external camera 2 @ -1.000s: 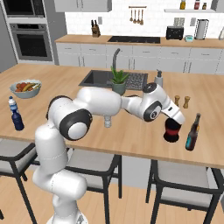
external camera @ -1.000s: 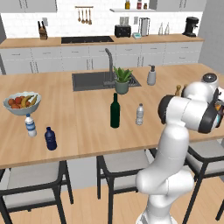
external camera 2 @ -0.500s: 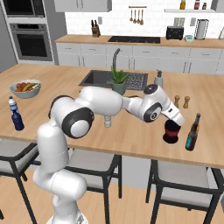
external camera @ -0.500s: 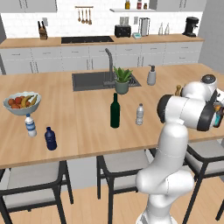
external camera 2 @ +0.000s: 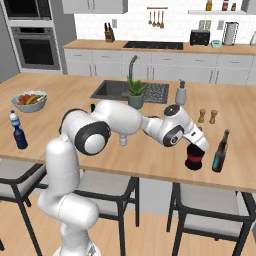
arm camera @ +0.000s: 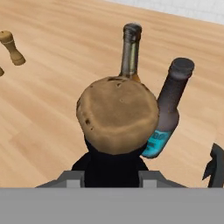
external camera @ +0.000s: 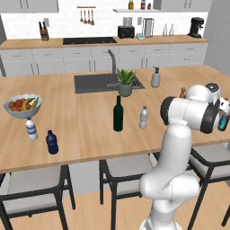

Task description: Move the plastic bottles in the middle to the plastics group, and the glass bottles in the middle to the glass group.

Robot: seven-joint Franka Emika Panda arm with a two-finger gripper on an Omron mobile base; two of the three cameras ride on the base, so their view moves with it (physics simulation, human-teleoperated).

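Gripper (external camera 2: 199,144) is clamping the upright squat black bottle (external camera 2: 193,158) from above; glass group bottles (arm camera: 168,109) are standing just beyond it.

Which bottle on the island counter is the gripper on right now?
The squat black round-bodied bottle with the red band, under the gripper beside the slender glass pair; the tall green wine bottle stands alone mid-counter.
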